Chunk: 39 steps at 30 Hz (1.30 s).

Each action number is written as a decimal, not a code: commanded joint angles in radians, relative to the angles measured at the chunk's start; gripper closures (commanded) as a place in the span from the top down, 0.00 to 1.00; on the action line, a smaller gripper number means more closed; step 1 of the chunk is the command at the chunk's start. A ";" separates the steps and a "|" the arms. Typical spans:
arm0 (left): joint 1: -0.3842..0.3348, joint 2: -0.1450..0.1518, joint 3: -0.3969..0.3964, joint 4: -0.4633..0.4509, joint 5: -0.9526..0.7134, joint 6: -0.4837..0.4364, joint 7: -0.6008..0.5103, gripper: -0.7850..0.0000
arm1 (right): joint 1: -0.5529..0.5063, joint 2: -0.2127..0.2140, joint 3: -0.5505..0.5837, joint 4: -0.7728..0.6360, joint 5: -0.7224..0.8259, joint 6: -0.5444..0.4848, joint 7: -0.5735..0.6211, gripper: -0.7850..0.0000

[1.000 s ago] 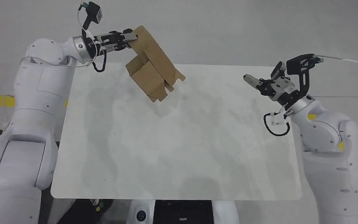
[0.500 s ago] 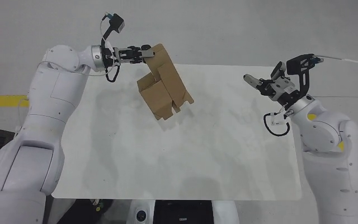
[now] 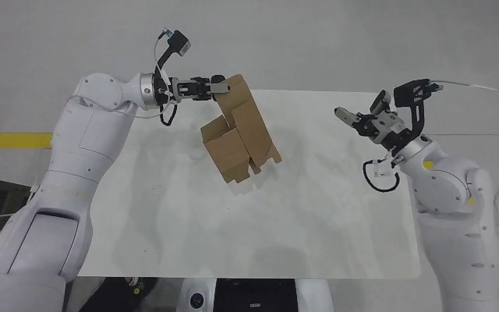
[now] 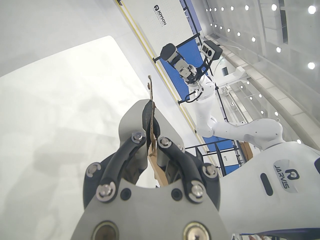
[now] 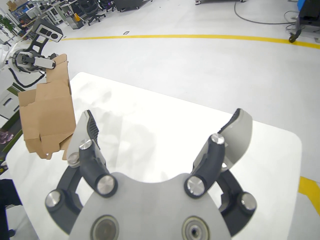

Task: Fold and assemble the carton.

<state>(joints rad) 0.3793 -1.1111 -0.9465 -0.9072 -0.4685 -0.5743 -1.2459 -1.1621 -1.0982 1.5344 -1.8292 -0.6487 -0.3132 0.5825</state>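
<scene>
The carton (image 3: 238, 140) was plain brown cardboard, matt, its cut edge looking fluted where the left gripper (image 4: 150, 116) pinched it. The table (image 3: 234, 234) was white and smooth with a soft sheen. The right gripper (image 5: 163, 116) had smooth pale-grey shells (image 5: 240, 131), ribbed black pads (image 5: 93, 126), matt black links (image 5: 210, 161) and bright polished metal pins (image 5: 107, 184).

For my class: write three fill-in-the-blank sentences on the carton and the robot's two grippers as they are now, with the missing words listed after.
1. The left gripper is ____ on an edge of the brown carton.
2. The jaws of the right gripper are ____, with nothing between them.
3. The number of grippers touching the carton is ____.
Missing words: shut; open; one.
</scene>
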 commanded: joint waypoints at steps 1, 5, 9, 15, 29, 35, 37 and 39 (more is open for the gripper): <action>0.007 0.004 0.002 -0.018 -0.004 0.005 -0.005 0.00 | 0.019 -0.002 -0.030 0.022 0.046 -0.011 0.024 1.00; 0.021 0.011 0.008 -0.051 -0.005 0.006 -0.006 0.00 | 0.075 -0.007 -0.097 0.092 0.174 -0.047 0.117 1.00; 0.034 0.017 0.014 -0.072 -0.014 0.004 -0.004 0.00 | 0.152 -0.012 -0.178 0.182 0.377 -0.084 0.290 1.00; 0.040 0.023 0.026 -0.093 -0.035 0.010 -0.010 0.00 | 0.229 -0.023 -0.260 0.271 0.534 -0.139 0.354 1.00; 0.061 0.037 0.068 -0.148 -0.130 0.055 -0.055 0.00 | 0.358 -0.058 -0.450 0.433 0.900 -0.285 0.534 1.00; 0.065 0.041 0.087 -0.163 -0.141 0.063 -0.063 0.00 | 0.403 -0.074 -0.505 0.497 0.966 -0.348 0.545 1.00; 0.065 0.042 0.092 -0.166 -0.140 0.062 -0.062 0.00 | 0.416 -0.079 -0.521 0.513 0.970 -0.359 0.541 1.00; 0.064 0.043 0.097 -0.167 -0.142 0.062 -0.062 0.00 | 0.428 -0.083 -0.534 0.529 0.972 -0.367 0.538 1.00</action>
<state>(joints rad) 0.4440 -1.0686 -0.8523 -1.0739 -0.6091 -0.5126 -1.3077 -0.7403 -1.1793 1.0067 -1.3083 0.3227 -0.6767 1.1224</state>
